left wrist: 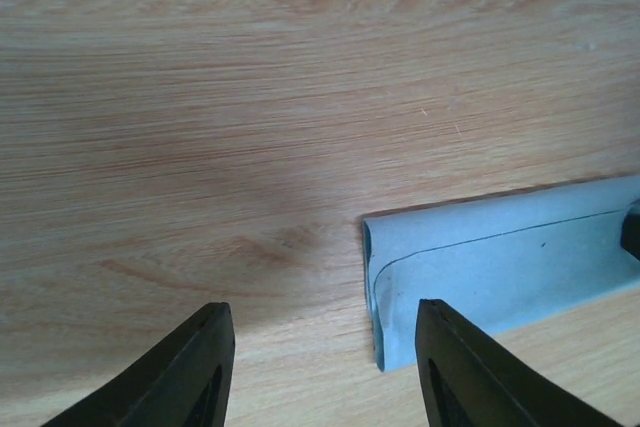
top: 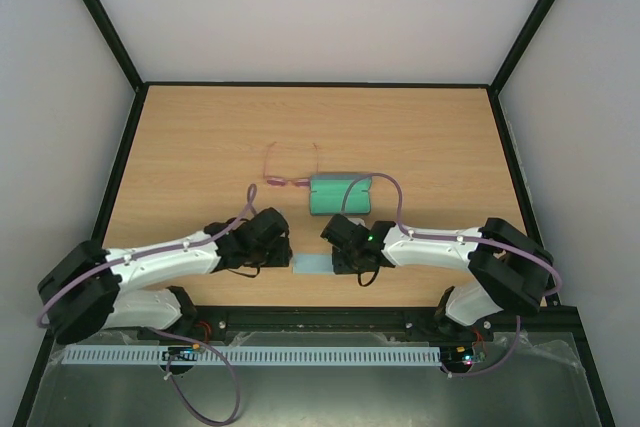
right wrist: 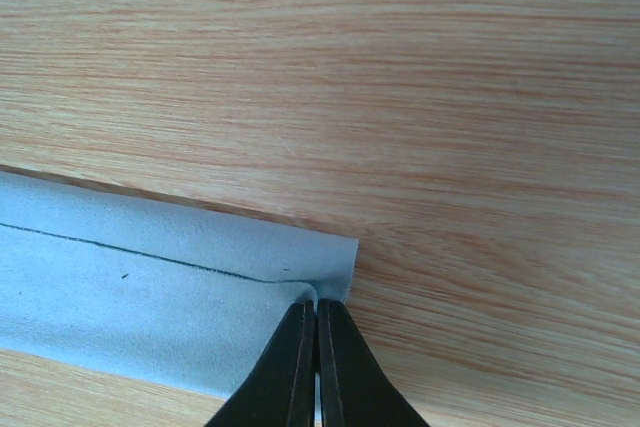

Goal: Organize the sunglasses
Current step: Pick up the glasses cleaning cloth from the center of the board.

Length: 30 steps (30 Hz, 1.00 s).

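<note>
The sunglasses [top: 287, 181], with a thin pink-red frame and their temple arms spread, lie on the wooden table [top: 200, 147] just left of the open case [top: 340, 194] with green lining. A folded light-blue cloth [top: 311, 266] lies near the front edge between my grippers. My left gripper [top: 286, 250] is open; in the left wrist view [left wrist: 320, 312] the cloth's left end [left wrist: 500, 267] lies in front of its right finger. My right gripper [top: 336, 257] is shut on the cloth's right end, which shows in the right wrist view [right wrist: 130, 287] pinched at the fingertips [right wrist: 318, 305].
Black frame rails [top: 120, 167] edge the table on the left, right and back. A white cable rail [top: 300, 356] runs along the front by the arm bases.
</note>
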### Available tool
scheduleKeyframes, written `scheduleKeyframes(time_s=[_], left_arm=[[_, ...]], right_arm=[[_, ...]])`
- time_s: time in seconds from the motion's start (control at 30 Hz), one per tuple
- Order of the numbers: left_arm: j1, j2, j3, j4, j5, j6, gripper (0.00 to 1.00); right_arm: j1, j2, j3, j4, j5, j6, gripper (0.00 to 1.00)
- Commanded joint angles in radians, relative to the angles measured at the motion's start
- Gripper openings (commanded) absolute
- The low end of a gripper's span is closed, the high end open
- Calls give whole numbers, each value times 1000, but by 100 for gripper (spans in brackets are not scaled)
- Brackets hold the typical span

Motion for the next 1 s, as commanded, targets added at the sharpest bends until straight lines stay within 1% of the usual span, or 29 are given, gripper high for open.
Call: scheduleKeyframes(time_s=[0.0,0.1,0.3,0.5,0.57,0.67,0.87,0.97], left_arm=[[-54,80,76,-43,-80,-8,49],[-89,126,106,-60,-104,-19,46],[-141,208,145,-79,-129,-40,45],[-172,247,153,-100,-150,-60,43],[-178,261,156,-99,-150,-61,39],[-187,289,163,-97,-150,-62,30],[-198,322,160,-80,-145,-69,27],[-197,335,160,-71,-142,-69,23]], right_arm=[[7,15,-35,-18,10,7,1],[7,16,-32,-11,8,7,1],[7,14,-37,2,4,3,1],[8,4,-43,10,2,3,1],[8,1,-45,13,2,3,1],[6,-3,-52,17,2,4,1],[7,-6,-55,20,-2,3,1],[6,-7,-55,21,-3,2,1]])
